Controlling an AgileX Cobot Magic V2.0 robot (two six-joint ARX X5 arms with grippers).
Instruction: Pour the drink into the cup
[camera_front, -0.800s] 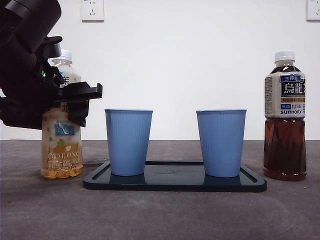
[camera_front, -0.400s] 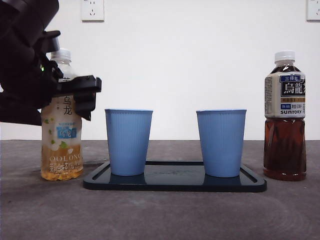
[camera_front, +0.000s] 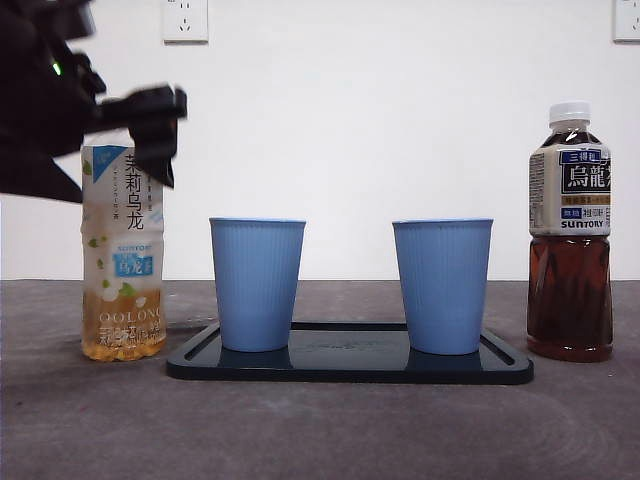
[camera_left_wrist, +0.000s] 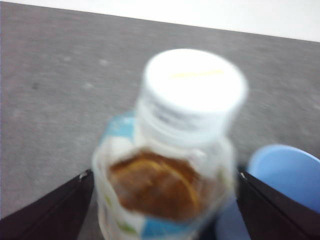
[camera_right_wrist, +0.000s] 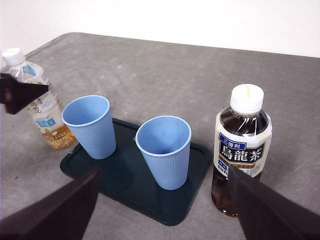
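A pale oolong tea bottle with a white cap stands on the table left of the tray. My left gripper is up at the bottle's neck, hiding the cap in the front view. In the left wrist view its jaws stand apart on either side of the bottle, so the left gripper is open. Two empty blue cups stand on the black tray. My right gripper is open and empty, high above the table.
A dark Suntory oolong bottle with a white cap stands right of the tray, also in the right wrist view. The grey table runs to a white wall with sockets.
My left gripper has slid upward along the pale bottle, from its middle to its neck. The bottle has stayed on the table. Cups, tray and dark bottle have not moved.
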